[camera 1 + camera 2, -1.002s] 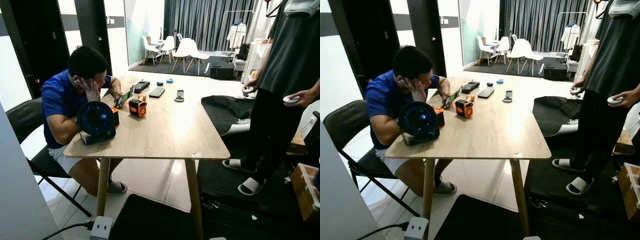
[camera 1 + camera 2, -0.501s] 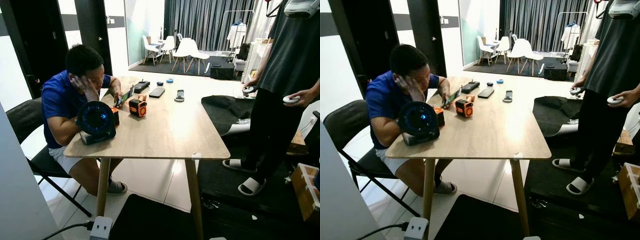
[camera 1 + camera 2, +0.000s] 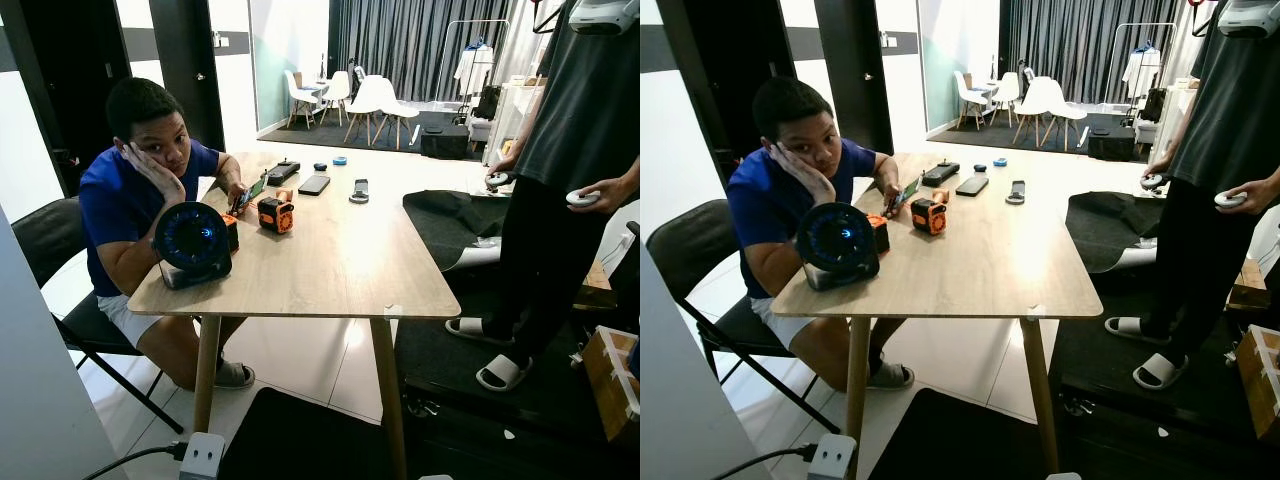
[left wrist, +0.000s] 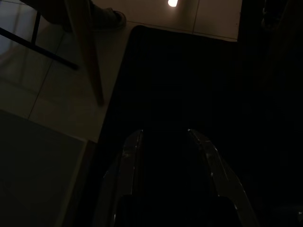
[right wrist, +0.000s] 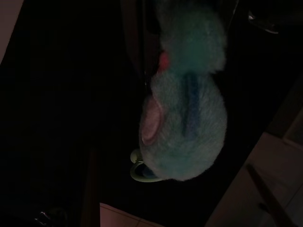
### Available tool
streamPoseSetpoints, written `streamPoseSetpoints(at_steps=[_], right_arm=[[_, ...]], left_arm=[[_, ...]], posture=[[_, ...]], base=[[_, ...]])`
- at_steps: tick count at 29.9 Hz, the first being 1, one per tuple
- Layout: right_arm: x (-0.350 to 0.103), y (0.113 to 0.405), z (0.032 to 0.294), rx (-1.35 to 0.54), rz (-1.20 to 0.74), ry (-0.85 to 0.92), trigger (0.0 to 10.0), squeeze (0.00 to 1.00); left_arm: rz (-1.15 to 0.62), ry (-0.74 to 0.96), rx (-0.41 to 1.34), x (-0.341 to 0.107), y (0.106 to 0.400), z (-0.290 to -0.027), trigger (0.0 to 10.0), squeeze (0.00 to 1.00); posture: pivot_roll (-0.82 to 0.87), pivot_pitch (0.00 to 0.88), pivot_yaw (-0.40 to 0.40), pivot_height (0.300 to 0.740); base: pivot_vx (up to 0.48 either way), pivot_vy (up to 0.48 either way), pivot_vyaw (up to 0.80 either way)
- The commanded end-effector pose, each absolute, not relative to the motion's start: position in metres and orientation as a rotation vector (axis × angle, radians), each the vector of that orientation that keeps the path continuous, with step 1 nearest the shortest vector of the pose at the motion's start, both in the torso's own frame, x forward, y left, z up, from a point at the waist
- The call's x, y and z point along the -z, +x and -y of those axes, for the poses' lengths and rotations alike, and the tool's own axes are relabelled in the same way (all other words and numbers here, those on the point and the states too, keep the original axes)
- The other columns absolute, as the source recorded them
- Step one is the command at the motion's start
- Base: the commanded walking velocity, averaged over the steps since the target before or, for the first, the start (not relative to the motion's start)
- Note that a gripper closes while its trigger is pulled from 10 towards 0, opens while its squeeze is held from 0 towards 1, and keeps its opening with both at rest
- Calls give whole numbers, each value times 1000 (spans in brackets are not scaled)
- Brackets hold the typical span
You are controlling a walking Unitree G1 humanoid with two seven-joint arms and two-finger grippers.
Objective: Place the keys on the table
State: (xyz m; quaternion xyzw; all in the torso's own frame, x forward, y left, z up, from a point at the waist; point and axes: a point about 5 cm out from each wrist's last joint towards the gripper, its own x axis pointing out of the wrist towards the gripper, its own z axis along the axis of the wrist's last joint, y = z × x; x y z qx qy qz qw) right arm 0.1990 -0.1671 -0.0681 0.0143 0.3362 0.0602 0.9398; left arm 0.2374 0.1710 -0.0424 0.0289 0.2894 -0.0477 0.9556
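While the keys' fluffy blue charm point(image 5: 184, 94) hangs low in the right gripper point(image 5: 189, 28), seemingly clamped by fingers, the table point(image 3: 340, 260) at twelve o'clock awaits, left fingers point(image 4: 132, 156) idle, apart.

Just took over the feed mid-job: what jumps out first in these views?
A person in a blue shirt sits at the wooden table's left side, behind a round black fan. Another person stands at its right. A fuzzy blue plush charm hangs before the right wrist camera.
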Motion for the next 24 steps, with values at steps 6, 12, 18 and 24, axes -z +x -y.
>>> streamPoseSetpoints(at_steps=[6,12,18,24], right_arm=[[71,196,166,-118,-708,37,10000,0],[71,196,166,-117,-710,37,10000,0],[71,196,166,-116,-710,37,10000,0],[71,196,166,-112,-711,36,10000,0]], left_arm=[[-588,53,85,42,238,-173,10000,0],[-588,51,86,42,238,-173,10000,0],[-587,51,87,42,238,-173,10000,0],[-587,49,89,42,238,-172,10000,0]], posture=[[59,35,16,740],[59,34,16,740],[59,32,16,740],[58,33,16,740]], base=[[0,0,0],[0,0,0],[0,0,0],[0,0,0]])
